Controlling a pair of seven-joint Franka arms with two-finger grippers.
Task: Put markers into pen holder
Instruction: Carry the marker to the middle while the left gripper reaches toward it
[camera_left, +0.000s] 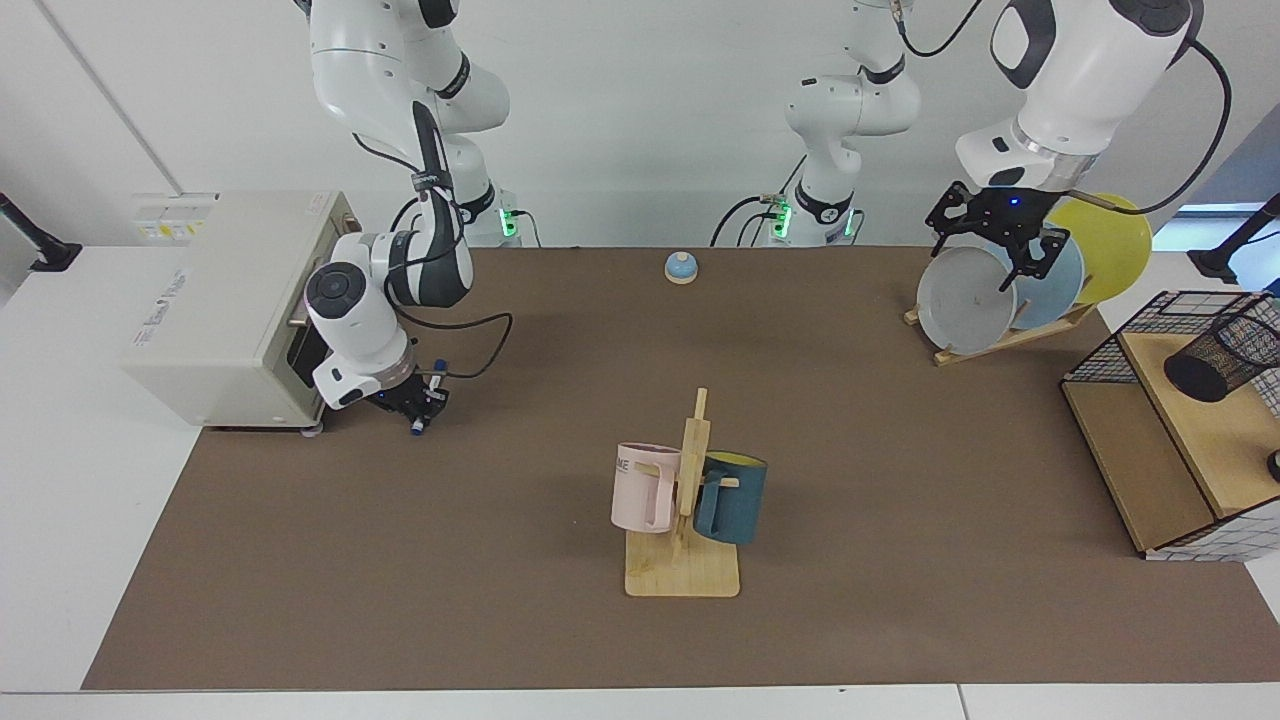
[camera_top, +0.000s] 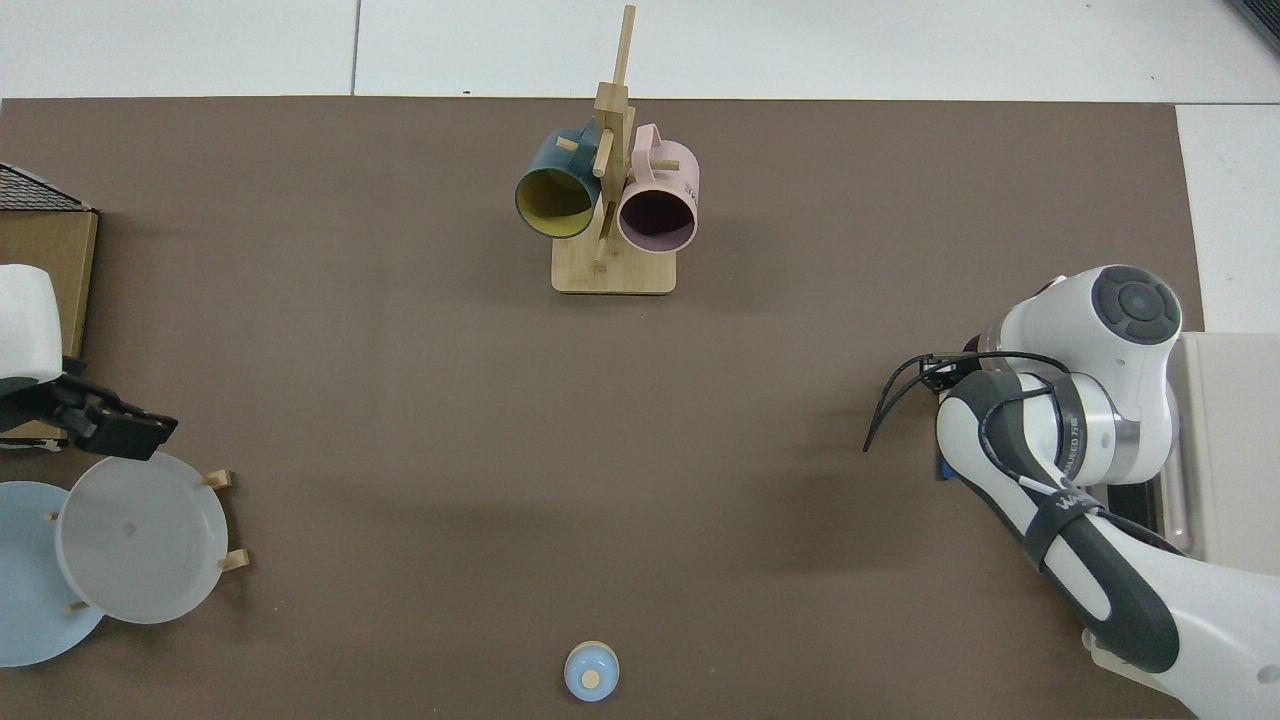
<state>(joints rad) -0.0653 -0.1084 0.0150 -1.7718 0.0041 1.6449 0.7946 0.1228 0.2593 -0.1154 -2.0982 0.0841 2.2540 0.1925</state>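
facing view: the right gripper (camera_left: 418, 408) is low over the brown table (camera_left: 500, 560), just in front of the white box (camera_left: 225, 300), clenched on the marker (camera_left: 424, 410), which tilts with its blue tip down. the left gripper (camera_left: 985, 245) hangs spread wide in front of the grey plate (camera_left: 965, 300). the pen holder (camera_left: 1222, 357) stands in the wire basket (camera_left: 1110, 360), well apart from the marker.

top view: only the marker's blue end (camera_top: 940, 468) peeks from under the right arm; the left gripper (camera_top: 120, 432) is beside the grey plate (camera_top: 140, 535).

A plain white wall (camera_left: 640, 120) is seen behind a white surface (camera_left: 90, 480) covered by a brown mat (camera_left: 500, 520), lit evenly from above, with a bright window (camera_left: 1215, 212) glimpsed at the far edge.
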